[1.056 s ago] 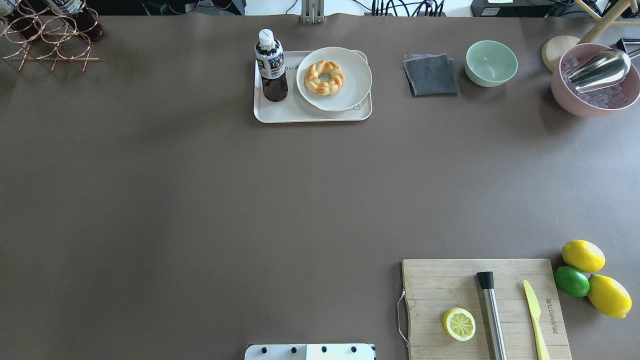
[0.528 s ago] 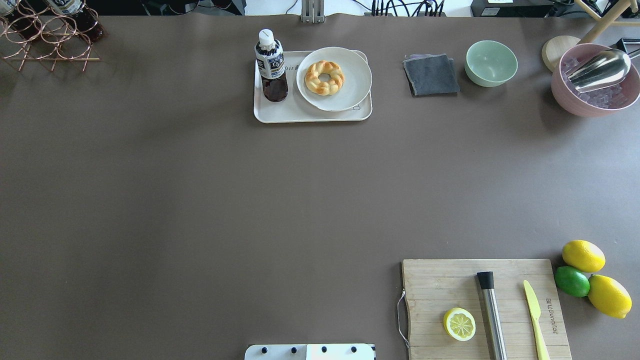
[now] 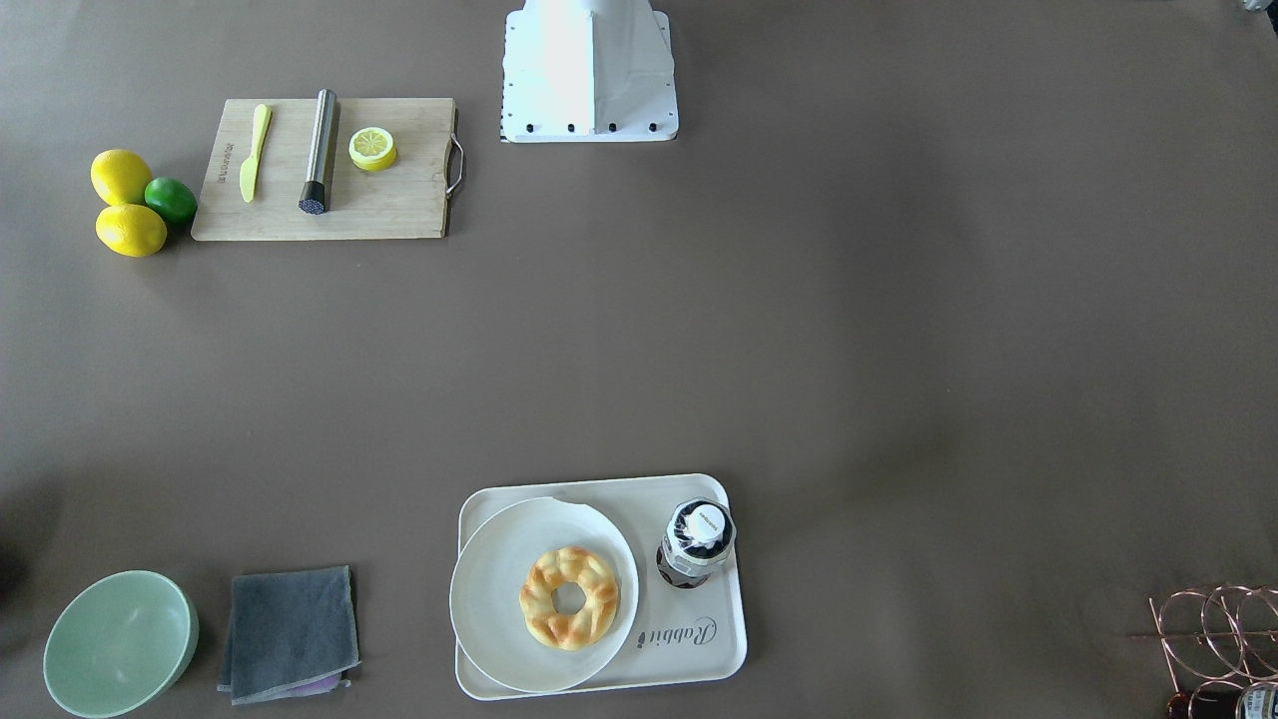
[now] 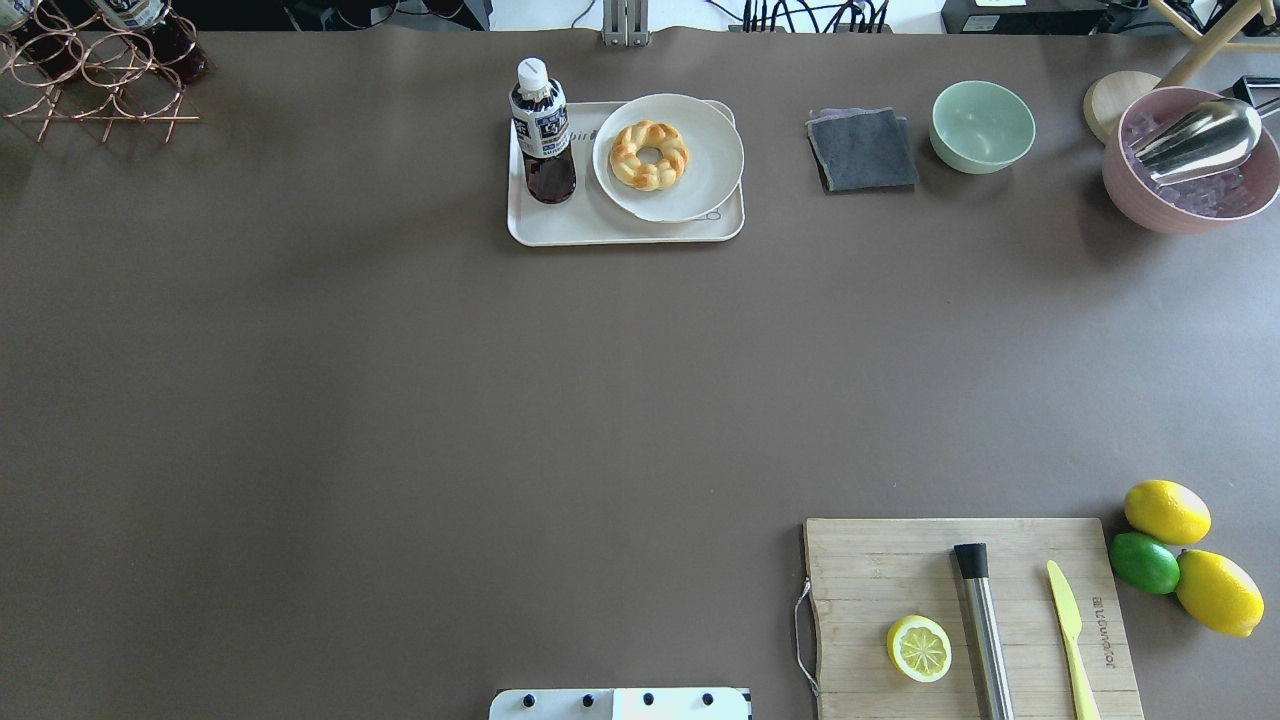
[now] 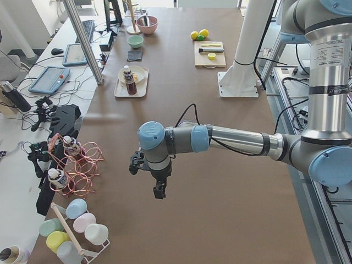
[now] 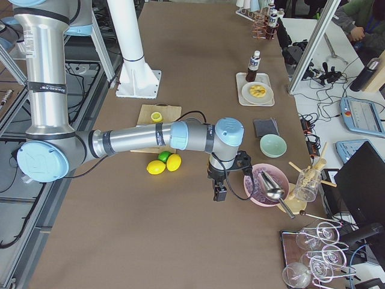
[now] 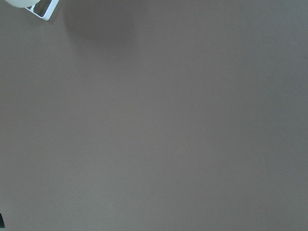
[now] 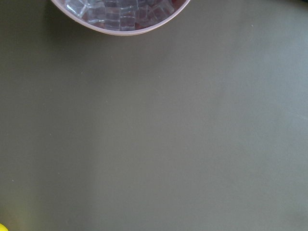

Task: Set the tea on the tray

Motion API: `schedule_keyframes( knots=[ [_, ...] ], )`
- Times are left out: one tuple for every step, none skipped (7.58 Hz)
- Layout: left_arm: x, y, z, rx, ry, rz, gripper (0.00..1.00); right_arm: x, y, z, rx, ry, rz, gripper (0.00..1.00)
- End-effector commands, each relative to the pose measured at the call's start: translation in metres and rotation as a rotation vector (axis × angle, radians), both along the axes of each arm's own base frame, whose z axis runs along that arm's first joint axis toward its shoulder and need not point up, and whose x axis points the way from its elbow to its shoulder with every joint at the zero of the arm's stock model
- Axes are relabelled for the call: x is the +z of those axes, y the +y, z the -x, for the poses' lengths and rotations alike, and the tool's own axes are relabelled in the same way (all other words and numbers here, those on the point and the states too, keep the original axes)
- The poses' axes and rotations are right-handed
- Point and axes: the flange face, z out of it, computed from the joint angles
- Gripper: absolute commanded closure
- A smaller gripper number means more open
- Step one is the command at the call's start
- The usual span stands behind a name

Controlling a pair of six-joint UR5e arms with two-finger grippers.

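The tea bottle (image 4: pixel 541 130) stands upright on the left part of the cream-white tray (image 4: pixel 560 228), beside a round plate. It also shows in the front-facing view (image 3: pixel 696 544), standing on the tray (image 3: pixel 699 639) above its "Rabbit" script. No gripper shows in the overhead or front-facing views. In the exterior left view my left gripper (image 5: pixel 159 191) hangs over bare table, far from the tray. In the exterior right view my right gripper (image 6: pixel 220 195) hangs next to the pink bowl. I cannot tell whether either is open or shut.
A white plate (image 4: pixel 700 185) with a braided doughnut (image 4: pixel 649 154) is on the tray. A grey cloth (image 4: pixel 862 150), a green bowl (image 4: pixel 982 126) and a pink bowl of ice (image 4: pixel 1190 175) stand at the back right. A cutting board (image 4: pixel 880 570), lemons and a lime (image 4: pixel 1144 562) lie front right. A wire rack (image 4: pixel 90 80) stands back left.
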Motion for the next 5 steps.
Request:
schedule_keyframes(
  knots=[
    [0.001, 0.0001, 0.0002, 0.0, 0.0, 0.002, 0.01, 0.0012, -0.0005, -0.0036, 0.001, 0.04, -0.001, 0.0],
    [0.0017, 0.0001, -0.0005, 0.001, 0.0, 0.004, 0.01, 0.0013, 0.0001, -0.0036, 0.005, 0.041, 0.002, 0.0],
    [0.0017, 0.0001, -0.0005, 0.001, 0.0, 0.004, 0.01, 0.0025, 0.0021, -0.0034, 0.006, 0.038, 0.006, 0.0],
    [0.0017, 0.0001, -0.0005, 0.001, 0.0, 0.004, 0.01, 0.0019, 0.0015, -0.0035, 0.006, 0.039, 0.004, 0.0],
    [0.0017, 0.0001, -0.0005, 0.001, 0.0, 0.004, 0.01, -0.0009, -0.0012, -0.0036, 0.007, 0.041, -0.001, 0.0]
  ],
)
